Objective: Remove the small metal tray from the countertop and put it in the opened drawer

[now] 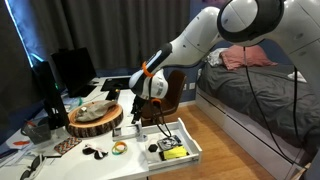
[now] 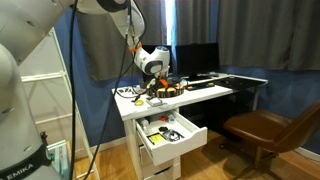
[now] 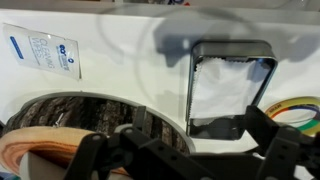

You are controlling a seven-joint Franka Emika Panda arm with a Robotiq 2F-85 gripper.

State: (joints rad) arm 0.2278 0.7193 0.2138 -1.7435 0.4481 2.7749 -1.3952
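Small metal tray, shiny rounded rectangle, lies on smooth white countertop; hand apart.

Just behind the gripper in an exterior view stands a brown padded chair. Farther off beyond the chair, a low bed with a grey cover carries a pink pillow. Well below the gripper, a floor of warm brown wood planks runs between chair and bed. Dark curtains hang from above gripper height, with a black monitor in front of them, near the gripper. In an exterior view a blue wall rises behind the gripper. A white shelf unit stands well apart from it, nearer the camera. The light is soft and even.
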